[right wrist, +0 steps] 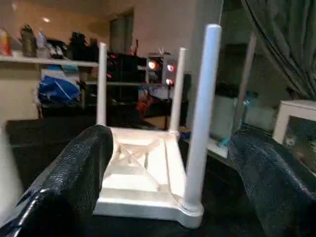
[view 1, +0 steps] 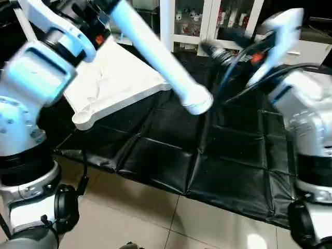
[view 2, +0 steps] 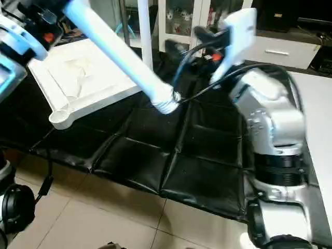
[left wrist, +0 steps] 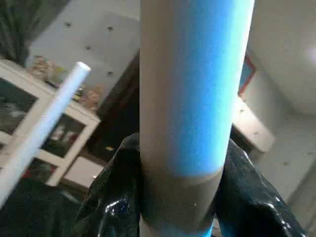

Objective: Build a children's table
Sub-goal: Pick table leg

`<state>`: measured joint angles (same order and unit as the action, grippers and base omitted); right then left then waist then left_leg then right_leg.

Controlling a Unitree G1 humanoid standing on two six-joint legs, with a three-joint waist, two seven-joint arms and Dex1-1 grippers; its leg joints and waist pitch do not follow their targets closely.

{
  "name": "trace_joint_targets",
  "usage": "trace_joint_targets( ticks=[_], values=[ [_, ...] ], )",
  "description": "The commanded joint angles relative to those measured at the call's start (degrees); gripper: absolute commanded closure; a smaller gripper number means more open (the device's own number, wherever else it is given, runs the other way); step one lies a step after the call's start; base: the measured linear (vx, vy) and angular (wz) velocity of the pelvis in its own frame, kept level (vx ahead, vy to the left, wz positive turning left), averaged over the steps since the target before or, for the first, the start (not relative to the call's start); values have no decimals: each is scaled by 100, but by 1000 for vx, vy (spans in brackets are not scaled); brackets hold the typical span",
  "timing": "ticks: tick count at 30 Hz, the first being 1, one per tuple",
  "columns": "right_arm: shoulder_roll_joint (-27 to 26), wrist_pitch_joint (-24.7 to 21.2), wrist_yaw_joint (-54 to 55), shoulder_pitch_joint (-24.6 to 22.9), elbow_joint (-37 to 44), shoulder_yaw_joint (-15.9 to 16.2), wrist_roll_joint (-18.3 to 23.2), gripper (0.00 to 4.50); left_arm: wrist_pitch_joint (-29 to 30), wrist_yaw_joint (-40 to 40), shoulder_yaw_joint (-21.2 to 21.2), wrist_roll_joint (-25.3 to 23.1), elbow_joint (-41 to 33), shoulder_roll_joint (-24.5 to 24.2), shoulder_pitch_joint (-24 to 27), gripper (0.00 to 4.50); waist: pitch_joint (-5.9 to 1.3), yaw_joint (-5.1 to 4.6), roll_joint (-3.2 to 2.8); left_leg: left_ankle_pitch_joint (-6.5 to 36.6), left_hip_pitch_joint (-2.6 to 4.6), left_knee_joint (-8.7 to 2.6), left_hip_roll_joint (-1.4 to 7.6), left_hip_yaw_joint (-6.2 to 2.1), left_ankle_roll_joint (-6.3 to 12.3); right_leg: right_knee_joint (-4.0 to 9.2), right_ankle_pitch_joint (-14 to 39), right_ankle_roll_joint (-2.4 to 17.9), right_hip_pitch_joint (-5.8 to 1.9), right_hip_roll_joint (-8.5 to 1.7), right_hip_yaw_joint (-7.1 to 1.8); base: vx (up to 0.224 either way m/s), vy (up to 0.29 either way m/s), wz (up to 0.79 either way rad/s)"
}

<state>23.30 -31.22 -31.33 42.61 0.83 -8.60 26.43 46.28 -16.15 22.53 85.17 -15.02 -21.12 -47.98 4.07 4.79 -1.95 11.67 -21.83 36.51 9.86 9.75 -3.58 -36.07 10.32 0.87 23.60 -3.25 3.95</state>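
Three legs are already standing upright in the corner sockets of the table top, which is lying ribbed side up on the black padded mat, toward the robot's left and in front of the white glass-door cabinet. One corner socket, the one nearest the robot, is sitting empty, so I judge the step in hand to be fitting the fourth leg. That leg is being held by the left gripper, whose black fingers are clamped near its plain end while the shaft is slanting out over the mat, its far tip hanging well clear of the top. The right gripper is spread wide and holding nothing, looking across at the top with its nearest upright leg framed between the two fingers. To do this well, the left arm is needing to swing the leg back over the empty socket and turn its screw end downward; the far tip carries the thread. It should be kept truly upright before turning, since a tilted start is likely to cross the thread. The free gripper could be steadying the top's rim against sliding on the mat.
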Motion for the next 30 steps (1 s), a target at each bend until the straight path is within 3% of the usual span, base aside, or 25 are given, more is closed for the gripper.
trace_joint_targets(
  ticks=[1, 3, 4, 6, 9, 14, 17, 19, 21, 30],
  values=[
    [85, -238, 29, -109, 101, -212, 129, 42, -32, -267, 104, 455, -184, -96, -131, 284, -292, -43, 15, 698, 26, -426, 165, -90, -99, 421, 1249, 798, -303, -317, -298, 0, 0, 0],
    [87, -374, 69, -142, 163, -332, 263, 42, -57, -397, 113, 654, -229, -108, -138, 284, -287, -53, 18, 669, 18, -425, 164, -88, -67, 417, 1210, 832, -302, -317, -292, 0, 0, 0],
    [101, -426, 60, -156, 183, -376, 322, 42, -72, -428, 117, 761, -248, -103, -143, 284, -205, -73, 57, 766, 7, -448, 163, -83, -39, 451, 1427, 807, -276, -313, -292, 0, 0, 0],
    [134, -494, 37, -177, 186, -435, 404, 42, -93, -469, 118, 939, -289, -119, -127, 284, -200, -94, 56, 790, 18, -444, 165, -89, -43, 454, 1604, 767, -280, -320, -289, 0, 0, 0],
    [165, -540, 12, -196, 166, -473, 467, 42, -113, -533, 115, 1102, -335, -155, -87, 284, -127, -135, 63, 684, -2, -459, 171, -96, -48, 460, 1574, 768, -272, -331, -298, 0, 0, 0],
    [71, -837, 117, -156, 107, -815, 854, 42, -246, -767, 97, 1605, -460, -298, 20, 284, -65, -174, 83, 433, -12, -467, 170, -89, 14, 428, 1113, 979, -287, -333, -309, 0, 0, 0],
    [76, -882, 123, -159, 111, -840, 909, 42, -261, -763, 118, 1702, -465, -338, 18, 284, -71, -178, 80, 44, -22, -446, 169, -78, 102, 385, 606, 1110, -292, -324, -318, 0, 0, 0],
    [66, -924, 138, -149, 113, -874, 976, 42, -271, -763, 124, 1758, -462, -363, 15, 284, -91, -173, 78, -319, -48, -421, 160, -75, 219, 322, -20, 1262, -300, -308, -323, 0, 0, 0],
    [68, -987, 153, -117, 113, -903, 1076, 42, -302, -779, 100, 1834, -446, -416, 18, 284, -82, -171, 69, -317, -52, -418, 164, -67, 285, 316, -152, 1347, -298, -316, -323, 0, 0, 0],
    [27, -1197, 160, -45, 294, -934, 1396, 42, -419, -787, -24, 2003, -545, -554, 148, 284, -31, -182, 72, 82, -26, -467, 200, -60, 79, 383, 535, 1208, -295, -347, -335, 0, 0, 0]
  ],
)
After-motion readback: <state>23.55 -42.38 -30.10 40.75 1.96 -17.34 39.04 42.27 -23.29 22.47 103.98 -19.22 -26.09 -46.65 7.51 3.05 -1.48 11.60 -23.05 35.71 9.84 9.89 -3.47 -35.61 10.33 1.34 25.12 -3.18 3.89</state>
